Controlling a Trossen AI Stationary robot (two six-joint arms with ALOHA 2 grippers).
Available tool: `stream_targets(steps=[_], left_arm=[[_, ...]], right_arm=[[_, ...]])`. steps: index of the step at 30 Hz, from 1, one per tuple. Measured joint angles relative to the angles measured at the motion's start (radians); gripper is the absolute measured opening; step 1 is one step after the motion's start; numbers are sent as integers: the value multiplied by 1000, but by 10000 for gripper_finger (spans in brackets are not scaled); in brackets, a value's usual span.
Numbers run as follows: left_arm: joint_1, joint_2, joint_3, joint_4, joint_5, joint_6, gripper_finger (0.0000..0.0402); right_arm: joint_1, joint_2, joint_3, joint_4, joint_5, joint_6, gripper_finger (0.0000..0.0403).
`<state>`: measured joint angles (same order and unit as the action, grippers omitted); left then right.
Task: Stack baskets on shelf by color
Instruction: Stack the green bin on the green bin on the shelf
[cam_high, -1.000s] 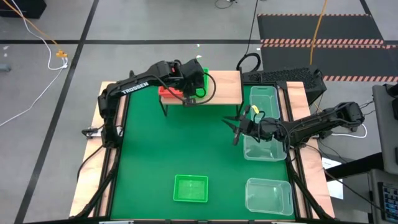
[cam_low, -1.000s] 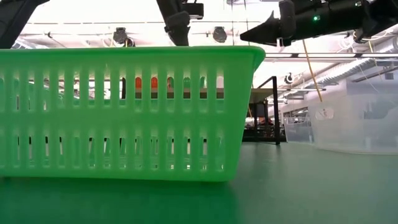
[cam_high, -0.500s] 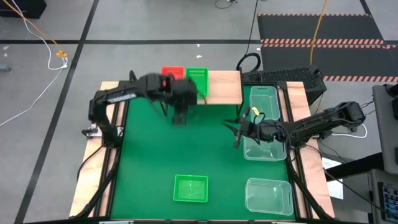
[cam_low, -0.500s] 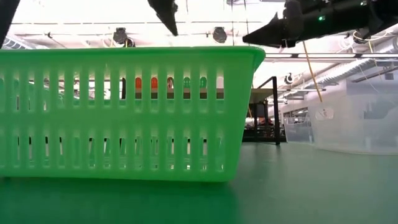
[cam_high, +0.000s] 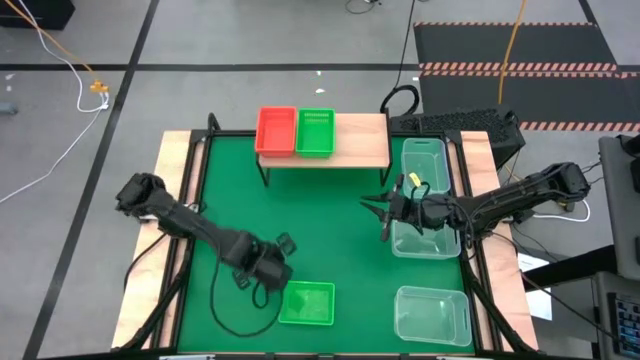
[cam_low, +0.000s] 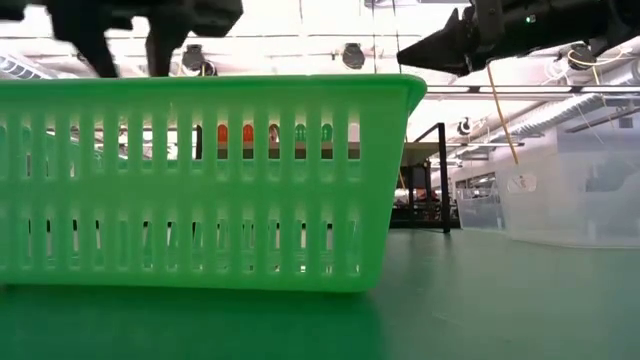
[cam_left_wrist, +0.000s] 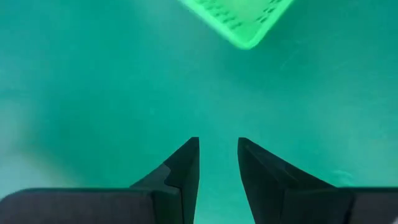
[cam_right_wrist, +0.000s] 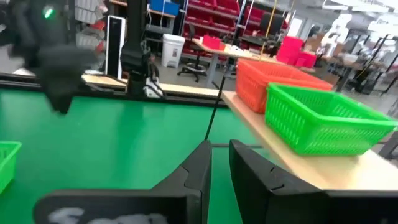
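A red basket (cam_high: 277, 130) and a green basket (cam_high: 316, 131) sit side by side on the left part of the light-wood shelf (cam_high: 362, 140); the right wrist view shows them too, red basket (cam_right_wrist: 273, 78) and green basket (cam_right_wrist: 323, 118). Another green basket (cam_high: 307, 303) rests bottom-down on the mat near the near edge and fills the low view as a slatted green basket wall (cam_low: 200, 180). My left gripper (cam_high: 270, 272) is open, pointing down at the mat just left of that basket; the wrist view shows the gripper (cam_left_wrist: 217, 142) and one basket corner (cam_left_wrist: 242, 15). My right gripper (cam_high: 385, 212) hovers narrowly open (cam_right_wrist: 221, 144).
Three clear baskets stand along the table's right side: a far one (cam_high: 425, 160), a middle one (cam_high: 422, 242) under my right arm, and a near one (cam_high: 432, 315). The right part of the shelf is bare. Green mat (cam_high: 330, 230) lies open between shelf and near basket.
My left gripper has drawn back from the shelf, where it stood over the red and green baskets, and swung toward the near edge and down beside the green basket on the mat. The green basket stays on the shelf next to the red one.
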<state>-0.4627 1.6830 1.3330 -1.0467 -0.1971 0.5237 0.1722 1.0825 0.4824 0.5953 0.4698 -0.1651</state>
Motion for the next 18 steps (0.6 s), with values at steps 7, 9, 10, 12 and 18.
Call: stream_targets(steps=[7, 9, 10, 12, 18], left_arm=[[-56, 0, -65, 179, -25, 41, 113], [-64, 0, -77, 262, 24, 62, 113], [-67, 0, -82, 298, 56, 77, 113], [-75, 0, -93, 356, 119, 97, 113], [-90, 0, -117, 388, 150, 103, 113]], right_arm=[[-18, 0, 0, 78, 0, -110, 50], [-29, 0, 0, 82, 0, -125, 50], [-36, 0, 0, 79, 0, -129, 50], [-45, 0, 0, 71, 1, -130, 50], [-55, 0, 0, 58, 0, -107, 50]])
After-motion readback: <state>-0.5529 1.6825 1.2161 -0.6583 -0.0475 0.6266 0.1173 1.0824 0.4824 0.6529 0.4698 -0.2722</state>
